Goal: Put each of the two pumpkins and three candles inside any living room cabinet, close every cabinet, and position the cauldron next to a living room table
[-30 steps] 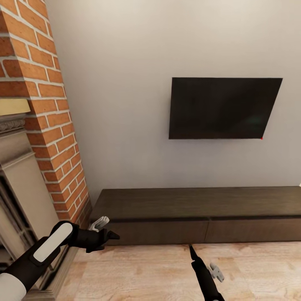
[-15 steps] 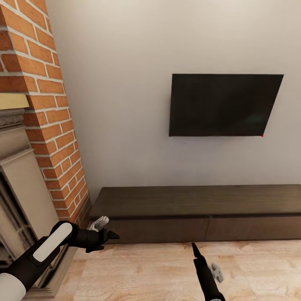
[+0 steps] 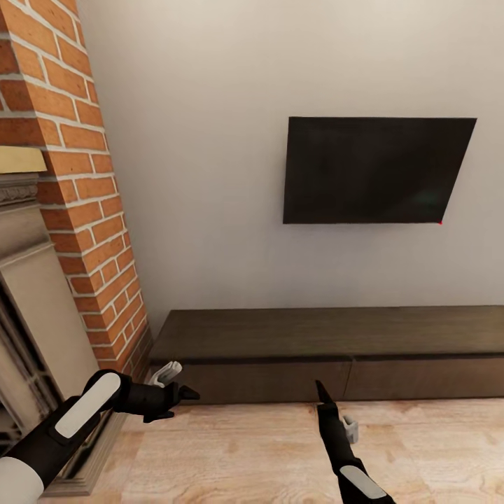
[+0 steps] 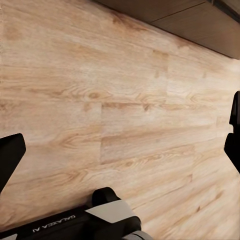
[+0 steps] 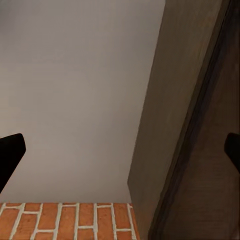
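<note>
Closing on the shut cabinet (image 3: 329,350) at twelve o'clock, both jaws spread and empty, right gripper (image 3: 323,393) best aimed at the drawer's top edge, probably its only grip.

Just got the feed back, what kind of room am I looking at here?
Most likely a living room. A flat black TV hangs on the plain wall above a long low dark-brown cabinet, a brick fireplace stands at the left, and the floor is light wood planks.
</note>
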You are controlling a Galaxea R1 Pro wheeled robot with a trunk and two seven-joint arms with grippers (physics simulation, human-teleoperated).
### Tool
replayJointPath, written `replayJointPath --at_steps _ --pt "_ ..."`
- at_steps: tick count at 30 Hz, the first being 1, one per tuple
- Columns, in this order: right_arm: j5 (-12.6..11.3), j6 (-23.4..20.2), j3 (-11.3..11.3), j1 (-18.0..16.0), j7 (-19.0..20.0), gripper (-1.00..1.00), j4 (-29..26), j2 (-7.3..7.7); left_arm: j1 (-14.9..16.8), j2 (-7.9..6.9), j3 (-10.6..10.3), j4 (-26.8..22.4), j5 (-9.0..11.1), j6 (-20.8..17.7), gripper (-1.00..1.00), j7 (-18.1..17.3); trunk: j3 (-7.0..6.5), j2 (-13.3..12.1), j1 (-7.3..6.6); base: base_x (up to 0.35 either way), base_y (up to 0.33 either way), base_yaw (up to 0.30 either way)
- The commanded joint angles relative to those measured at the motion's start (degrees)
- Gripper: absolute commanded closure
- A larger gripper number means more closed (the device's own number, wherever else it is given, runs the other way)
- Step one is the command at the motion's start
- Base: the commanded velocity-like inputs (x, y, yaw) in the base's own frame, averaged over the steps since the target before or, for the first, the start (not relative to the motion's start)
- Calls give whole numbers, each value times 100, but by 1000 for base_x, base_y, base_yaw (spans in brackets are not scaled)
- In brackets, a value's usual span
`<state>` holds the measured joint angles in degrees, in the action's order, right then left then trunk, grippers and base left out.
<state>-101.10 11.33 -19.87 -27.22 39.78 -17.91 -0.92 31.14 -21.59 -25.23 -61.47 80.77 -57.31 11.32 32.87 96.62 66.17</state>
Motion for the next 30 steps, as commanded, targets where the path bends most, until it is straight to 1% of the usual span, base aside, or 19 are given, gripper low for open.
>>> replayJointPath --at_steps 1,10,15,22,25,26,28,30 --pt "-49 97 -47 -5 -8 -100 2 0 6 -4 -15 -5 62 0 -100 54 25 45 22 0 0 0" --pt "-50 193 -41 -9 18 -100 -62 11 6 -3 -10 27 68 0 -100 54 186 406 220 0 0 0" --pt "-41 195 -53 -9 161 -100 -72 -10 6 6 -16 24 62 2 -100 54 276 606 330 0 0 0" --pt "-33 195 -61 -7 199 -100 -72 -14 6 15 -19 17 39 17 -100 73 402 887 483 0 0 0" --pt "-32 195 -61 -6 204 -100 -73 -3 6 53 -60 4 -34 40 -100 128 455 1007 549 0 0 0" --pt "-32 195 -61 -6 216 -100 -73 4 6 67 -93 1 -89 58 -100 175 473 1048 571 0 0 0" --pt "-32 189 -61 -6 245 -100 -73 9 6 111 -148 1 -280 73 -100 370 509 1128 615 0 0 0" --pt "-32 182 -61 -6 268 -100 -73 13 6 246 -159 -18 -526 80 -100 715 545 1208 659 0 0 0"
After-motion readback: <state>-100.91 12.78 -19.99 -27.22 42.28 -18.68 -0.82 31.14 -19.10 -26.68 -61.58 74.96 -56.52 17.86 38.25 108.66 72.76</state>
